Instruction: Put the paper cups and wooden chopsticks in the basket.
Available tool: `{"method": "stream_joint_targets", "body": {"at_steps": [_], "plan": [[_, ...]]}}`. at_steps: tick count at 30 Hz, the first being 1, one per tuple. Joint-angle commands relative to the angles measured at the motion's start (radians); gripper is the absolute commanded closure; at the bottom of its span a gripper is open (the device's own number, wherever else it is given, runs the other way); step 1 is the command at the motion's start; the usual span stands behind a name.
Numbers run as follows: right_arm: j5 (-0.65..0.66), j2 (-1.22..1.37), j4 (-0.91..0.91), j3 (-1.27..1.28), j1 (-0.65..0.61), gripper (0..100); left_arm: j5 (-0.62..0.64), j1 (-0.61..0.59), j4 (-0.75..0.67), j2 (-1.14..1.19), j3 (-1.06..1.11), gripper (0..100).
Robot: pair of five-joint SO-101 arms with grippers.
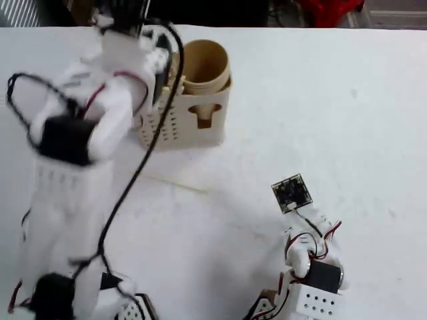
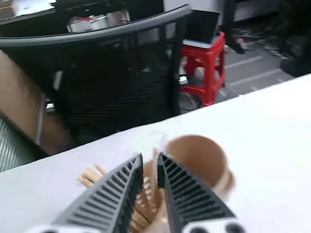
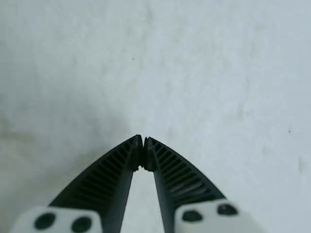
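A white table (image 1: 347, 107) fills the foreground. Beyond its far edge stands a black mesh office chair (image 2: 116, 82). Next to the chair is a red plastic stool (image 2: 206, 63) with a dark flat object (image 2: 204, 26) lying on top. The floor (image 2: 257, 68) around them is grey, and a brown panel (image 2: 19, 107) shows behind the chair.

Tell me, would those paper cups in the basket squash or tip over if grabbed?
Probably light and easy to crush: the paper cups look thin-walled with open rims. They appear nested, so together they likely resist squeezing better than one alone. Standing inside the basket, they seem unlikely to tip or roll.
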Motion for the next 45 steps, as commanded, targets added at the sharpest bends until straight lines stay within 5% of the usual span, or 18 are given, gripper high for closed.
{"method": "stream_joint_targets", "body": {"at_steps": [1, 5, 9, 14, 17, 21, 29, 45], "plan": [[0.003, -0.007, 0.004, 0.009, 0.001, 98.1, -0.049, 0.153, 0.206, -0.143, -0.034, 92], [0.003, -0.007, 0.004, 0.009, 0.001, 98.1, -0.222, 0.297, 0.345, -0.147, 0.066, 92], [0.003, -0.007, 0.004, 0.009, 0.001, 98.1, -0.371, 0.364, 0.342, -0.147, 0.345, 92], [0.003, -0.007, 0.004, 0.009, 0.001, 98.1, -0.580, 0.337, 0.095, -0.143, 0.746, 91], [0.003, -0.007, 0.004, 0.009, 0.001, 98.1, -0.600, 0.275, -0.127, -0.143, 0.962, 85], [0.003, -0.007, 0.004, 0.009, 0.001, 98.1, -0.710, 0.182, -0.272, -0.143, 1.094, 83], [0.003, -0.007, 0.004, 0.009, 0.001, 98.1, -0.835, 0.054, -0.284, 0.094, 1.028, 83], [0.003, -0.007, 0.004, 0.009, 0.001, 98.1, -0.867, 0.054, -0.249, 0.599, 0.643, 83]]}}
